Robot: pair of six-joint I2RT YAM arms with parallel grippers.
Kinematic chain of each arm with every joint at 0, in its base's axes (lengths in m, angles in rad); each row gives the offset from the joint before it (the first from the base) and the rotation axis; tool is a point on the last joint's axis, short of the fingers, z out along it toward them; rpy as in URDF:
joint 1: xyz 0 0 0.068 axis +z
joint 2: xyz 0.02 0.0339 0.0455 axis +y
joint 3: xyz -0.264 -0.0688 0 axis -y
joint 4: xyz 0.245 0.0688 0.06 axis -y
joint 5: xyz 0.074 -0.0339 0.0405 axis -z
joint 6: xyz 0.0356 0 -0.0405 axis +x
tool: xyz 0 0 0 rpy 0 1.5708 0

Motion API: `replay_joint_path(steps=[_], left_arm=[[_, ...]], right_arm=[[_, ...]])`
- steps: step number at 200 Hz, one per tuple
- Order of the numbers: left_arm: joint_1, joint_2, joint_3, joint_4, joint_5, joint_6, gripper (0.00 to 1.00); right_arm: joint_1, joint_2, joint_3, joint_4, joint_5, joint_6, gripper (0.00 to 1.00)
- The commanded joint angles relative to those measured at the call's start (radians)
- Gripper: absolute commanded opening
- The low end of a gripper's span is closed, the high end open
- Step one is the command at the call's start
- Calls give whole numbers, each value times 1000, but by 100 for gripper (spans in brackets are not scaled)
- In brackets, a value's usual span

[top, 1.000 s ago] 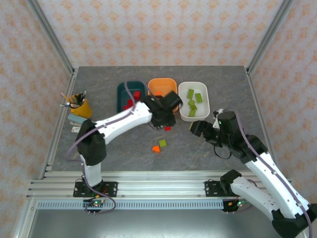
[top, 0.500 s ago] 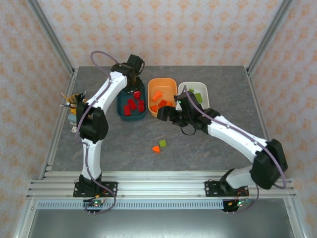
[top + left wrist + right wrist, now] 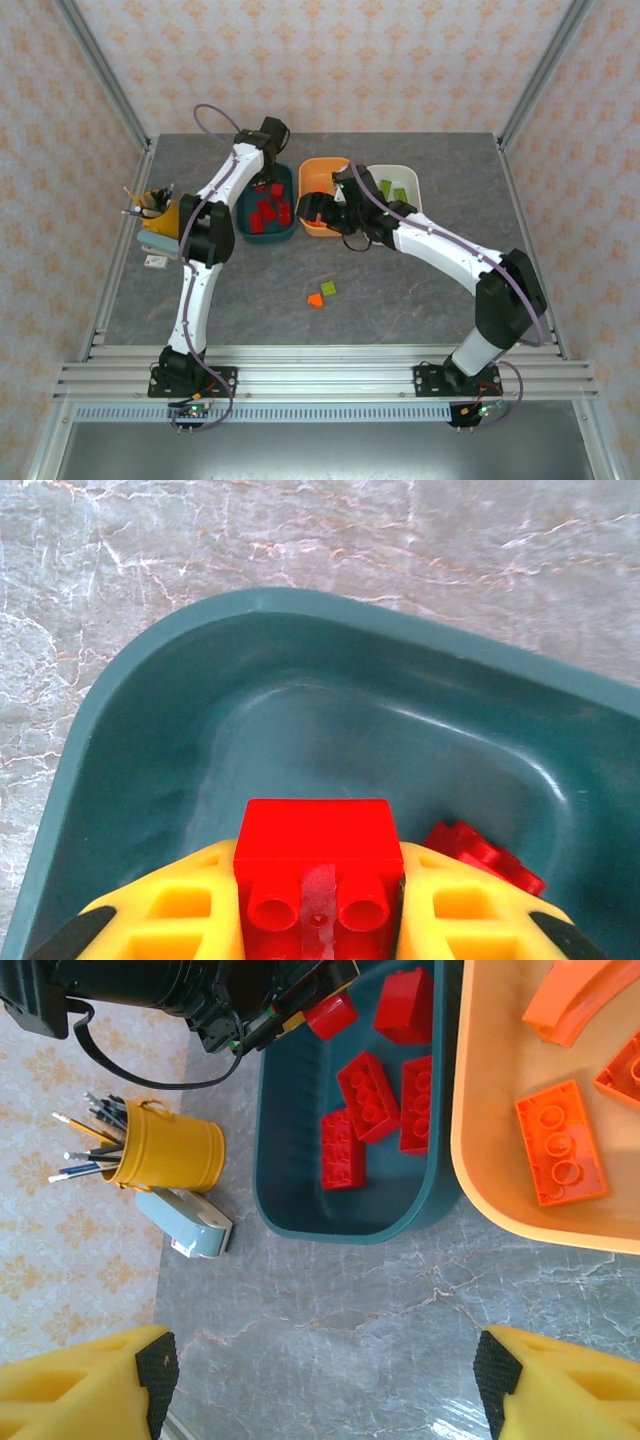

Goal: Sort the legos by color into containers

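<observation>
Brick (image 3: 317, 830) pinched in the left claw (image 3: 318, 912) is red, so it hangs over the teal tub (image 3: 130, 740) holding other reds (image 3: 370, 1095). Right claw (image 3: 320, 1385) gapes wide, empty.

Grey marbled table (image 3: 430, 300) under even, soft light, white veins running across it. Peach wallpaper (image 3: 330, 60) with a small floral print closes in on the far, left and right edges. Silver aluminium posts (image 3: 105, 75) rise at the far corners; ribbed metal rails (image 3: 320, 378) line the near edge
</observation>
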Motion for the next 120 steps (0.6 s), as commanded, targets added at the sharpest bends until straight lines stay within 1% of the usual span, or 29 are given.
replay_joint_path(steps=[1, 20, 35, 65, 93, 120], left_arm=[[4, 14, 28, -44, -51, 11, 29], [5, 6, 27, -51, -39, 5, 40], [4, -18, 28, -54, -32, 5, 47], [0, -103, 20, -62, -13, 5, 57], [-17, -212, -16, -64, 11, 12, 61], [-57, -361, -108, -48, 28, 27, 63]], right_arm=[[11, 15, 42, -81, 40, -33, 79], [28, 25, 71, -170, 71, -96, 79], [53, 34, 106, -245, 104, -159, 79], [110, 60, 154, -416, 182, -225, 78], [165, 48, 122, -498, 239, -196, 78], [216, 31, 79, -547, 308, -143, 78]])
